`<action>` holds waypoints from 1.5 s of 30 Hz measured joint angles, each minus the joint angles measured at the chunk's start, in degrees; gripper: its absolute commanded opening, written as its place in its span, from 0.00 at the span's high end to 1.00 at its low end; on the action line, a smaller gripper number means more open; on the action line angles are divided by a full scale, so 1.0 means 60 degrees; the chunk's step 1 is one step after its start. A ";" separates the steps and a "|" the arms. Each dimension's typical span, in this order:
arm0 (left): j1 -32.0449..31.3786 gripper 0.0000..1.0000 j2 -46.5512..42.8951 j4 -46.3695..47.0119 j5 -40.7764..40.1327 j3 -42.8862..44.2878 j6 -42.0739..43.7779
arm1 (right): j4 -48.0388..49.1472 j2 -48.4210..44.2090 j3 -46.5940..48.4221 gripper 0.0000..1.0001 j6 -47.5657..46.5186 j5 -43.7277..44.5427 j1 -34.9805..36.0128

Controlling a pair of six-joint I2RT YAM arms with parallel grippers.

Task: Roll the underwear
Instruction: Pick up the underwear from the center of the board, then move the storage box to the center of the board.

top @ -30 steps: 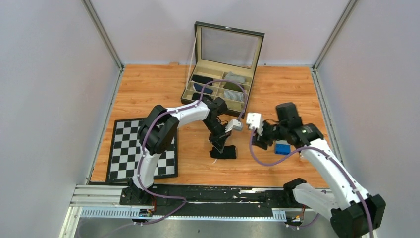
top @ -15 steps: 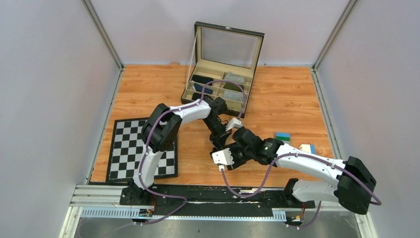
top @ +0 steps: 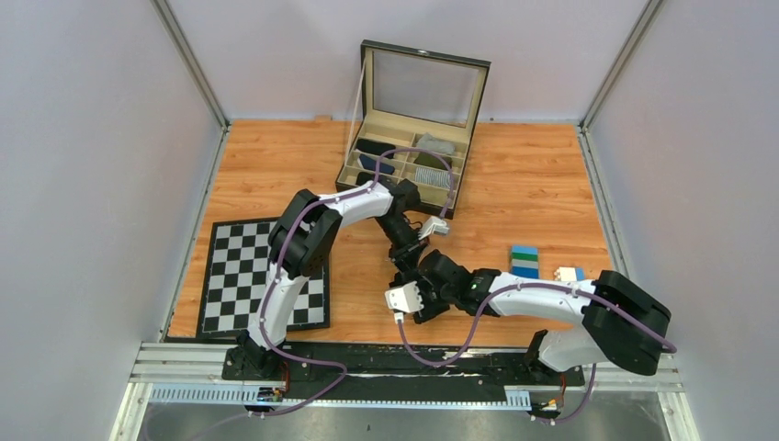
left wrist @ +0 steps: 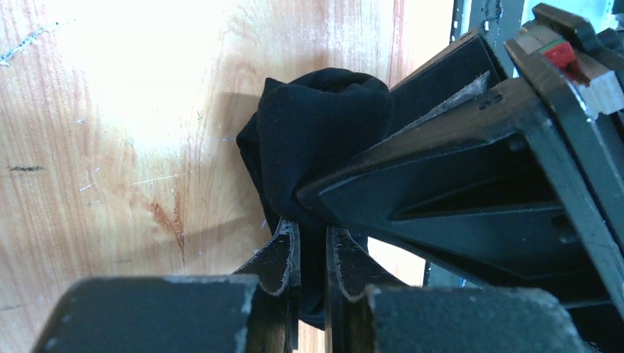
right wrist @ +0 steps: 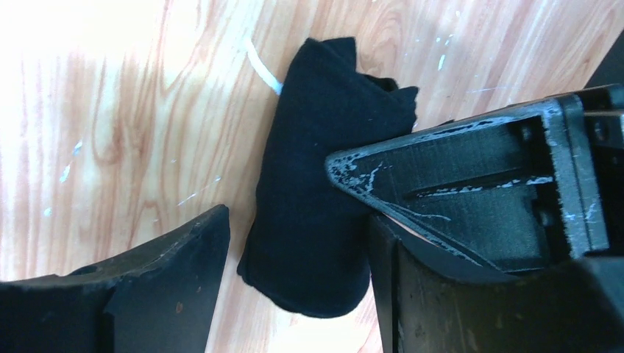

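Note:
The black underwear (left wrist: 316, 132) lies as a short roll on the wooden table; it also shows in the right wrist view (right wrist: 316, 198). My left gripper (left wrist: 313, 250) is shut on one end of the roll, with cloth pinched between its fingers. My right gripper (right wrist: 294, 228) is open and straddles the roll, one finger (right wrist: 169, 272) to its left and the other against its right side. In the top view both grippers meet at the table's front middle, left (top: 405, 272) and right (top: 421, 292), and hide most of the underwear.
An open compartment box (top: 409, 161) with rolled garments stands at the back. A chessboard mat (top: 262, 276) lies at the left. A blue-green block (top: 524, 261) and a pale block (top: 570, 274) sit behind my right arm.
My right arm has swung left from beside the blocks and come down low over the underwear, its open fingers now around the roll. My left gripper has stayed on the cloth.

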 measured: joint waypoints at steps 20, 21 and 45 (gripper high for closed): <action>0.2189 0.00 -0.3370 0.0947 -0.2656 -0.1417 -0.1260 | -0.1993 0.1257 0.2335 1.00 0.0004 -0.1184 -0.0419; 0.2430 0.00 -0.3931 0.0925 -0.2922 -0.1497 -0.1249 | -0.2437 0.1257 0.2619 1.00 0.0036 -0.1395 -0.0517; 0.4441 0.00 -1.3398 -0.0856 -0.7009 -0.4393 -0.3136 | -0.4218 0.2619 0.8903 1.00 -0.0495 -0.1009 -0.5413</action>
